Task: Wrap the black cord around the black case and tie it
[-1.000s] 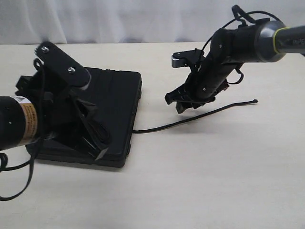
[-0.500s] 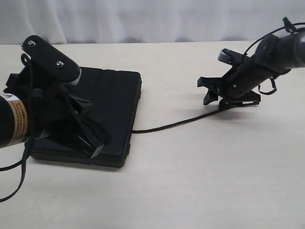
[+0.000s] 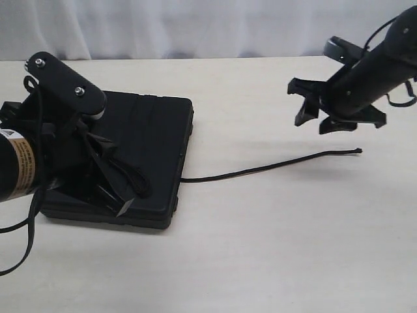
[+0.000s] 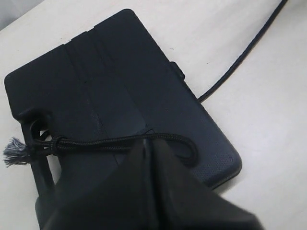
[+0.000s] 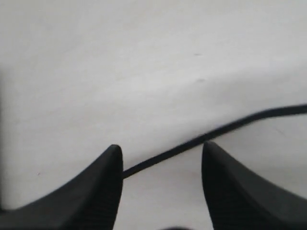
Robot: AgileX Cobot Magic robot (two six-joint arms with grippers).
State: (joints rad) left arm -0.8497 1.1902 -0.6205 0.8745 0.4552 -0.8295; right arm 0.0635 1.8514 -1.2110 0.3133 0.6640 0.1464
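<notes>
Braided black cord (image 3: 273, 167) trails across the pale table (image 3: 260, 248) from the flat, ribbed, matte black case (image 3: 156, 124) at left, its frayed tuft (image 4: 13, 151) at the case's edge. The left gripper (image 3: 125, 199), clamped tight, pinches a cord loop and hides part of the lid. The right gripper (image 3: 313, 122) hovers agape and empty above the cord's free end.

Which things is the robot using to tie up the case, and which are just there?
For the job:
- black cord
- black case
- left gripper, shut on the cord
- right gripper, open over the cord's loose end

Just there:
- table
- white curtain behind it
</notes>
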